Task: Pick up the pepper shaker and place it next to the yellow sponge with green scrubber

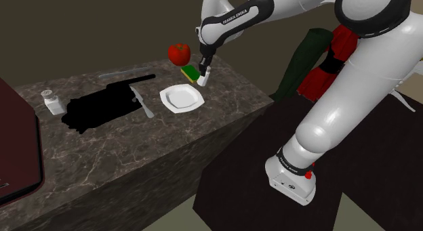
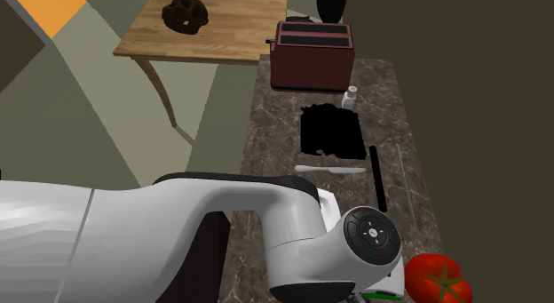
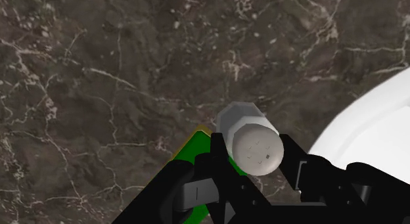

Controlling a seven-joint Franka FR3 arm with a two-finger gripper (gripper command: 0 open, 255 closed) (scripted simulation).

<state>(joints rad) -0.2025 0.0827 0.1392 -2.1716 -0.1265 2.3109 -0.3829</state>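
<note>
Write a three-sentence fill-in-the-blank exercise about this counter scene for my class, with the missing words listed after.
The gripper is ____ on the pepper shaker.
The tomato beside the sponge is ____ in colour.
The plate next to the knife is ____ in colour.
Missing words: shut; red; white.

The bench [image 1: 135, 148] is dark veined stone, the plate [image 1: 182, 99] smooth white, the tomato [image 1: 179, 53] glossy red, the pepper shaker [image 3: 256, 147] matt pale grey, and the table [image 2: 222, 30] grained wood.
</note>
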